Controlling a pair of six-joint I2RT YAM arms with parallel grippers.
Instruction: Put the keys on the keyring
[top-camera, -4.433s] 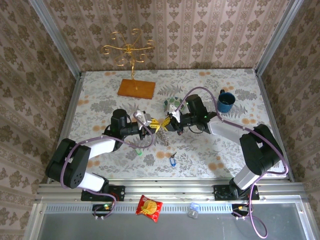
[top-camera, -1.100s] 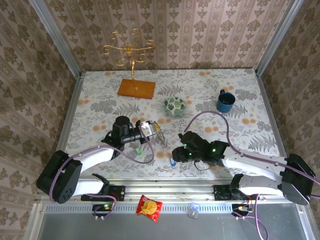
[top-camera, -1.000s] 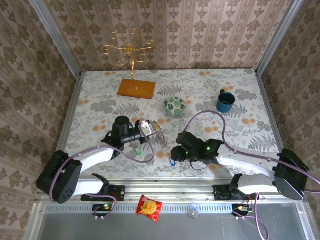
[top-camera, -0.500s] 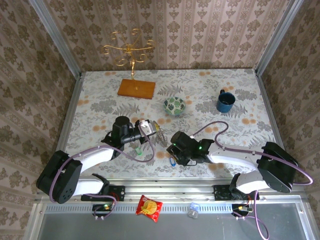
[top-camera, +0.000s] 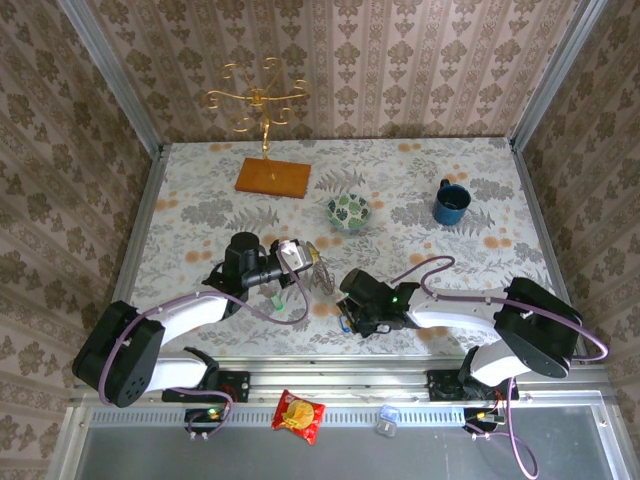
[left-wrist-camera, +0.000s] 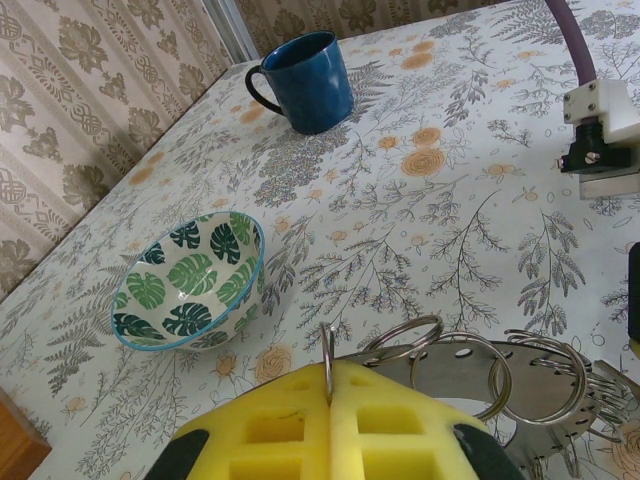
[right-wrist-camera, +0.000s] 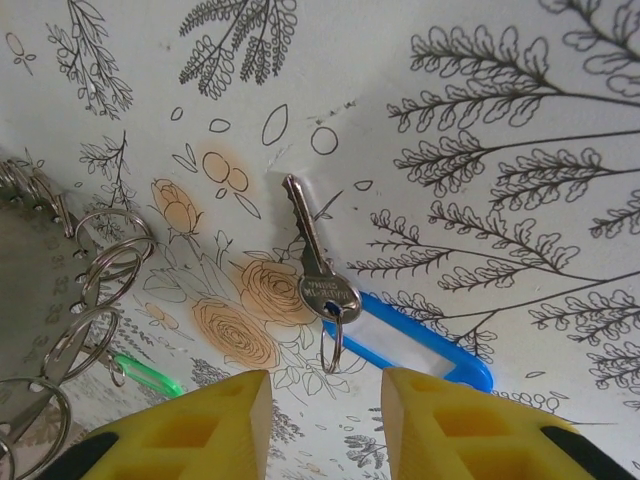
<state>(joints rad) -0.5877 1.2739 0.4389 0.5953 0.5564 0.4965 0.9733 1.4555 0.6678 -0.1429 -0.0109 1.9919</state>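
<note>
Hovering part-open and empty over the light, flat blue key (right-wrist-camera: 318, 272), the right gripper (right-wrist-camera: 322, 415) would best pinch its thicker plastic tag (right-wrist-camera: 420, 352) — the left gripper (left-wrist-camera: 330, 400) clamps the keyring (left-wrist-camera: 470, 372).

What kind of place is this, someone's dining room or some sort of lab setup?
Most likely a lab test cell dressed to look homely: wallpapered panels box in a floral tabletop, bare aluminium rails frame it, and a blue mug and patterned bowl sit as props.
</note>
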